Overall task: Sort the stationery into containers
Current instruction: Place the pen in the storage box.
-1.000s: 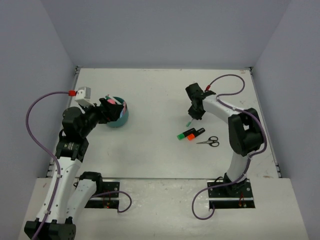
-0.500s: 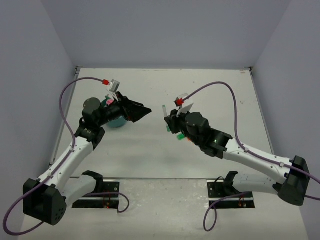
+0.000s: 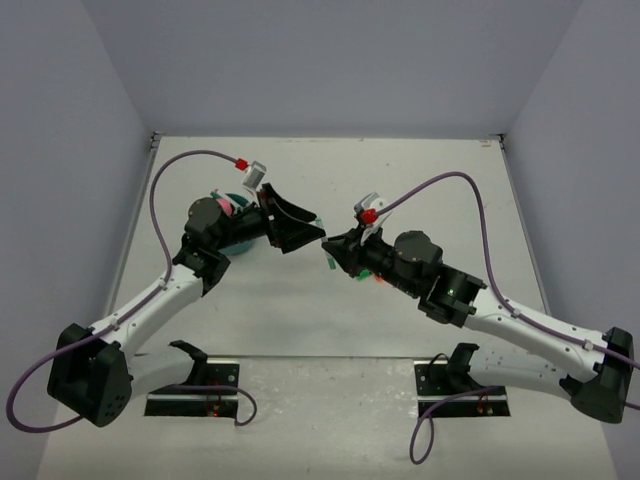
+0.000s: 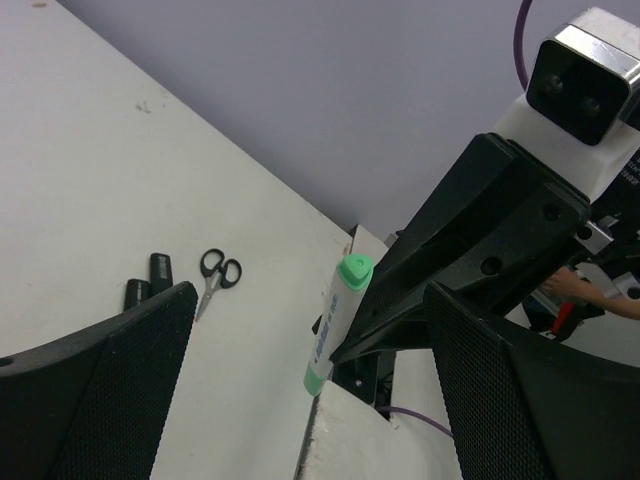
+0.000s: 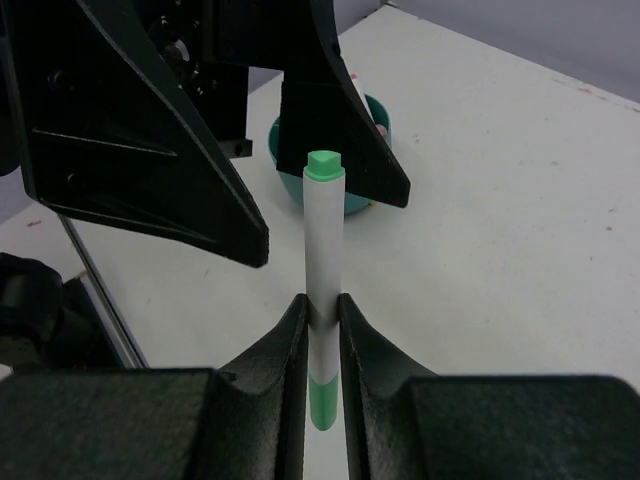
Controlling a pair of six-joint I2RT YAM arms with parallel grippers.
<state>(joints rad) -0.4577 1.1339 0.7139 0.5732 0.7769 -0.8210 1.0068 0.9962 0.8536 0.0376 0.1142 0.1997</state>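
Pen point(image 5: 323, 230), white with mint-green ends, stands upright in the right claw point(image 5: 322, 305), whose fingers pinch its lower barrel. Both arms meet in mid-air over the middle of the counter point(image 3: 420, 170). The left claw point(image 3: 303, 238) is spread wide, facing the pen's capped end without touching it. Behind the left claw the teal organiser point(image 5: 383, 120) sits on the counter. Small scissors point(image 4: 215, 275) and two highlighters point(image 4: 160, 268) lie just beside each other on the right arm's side.
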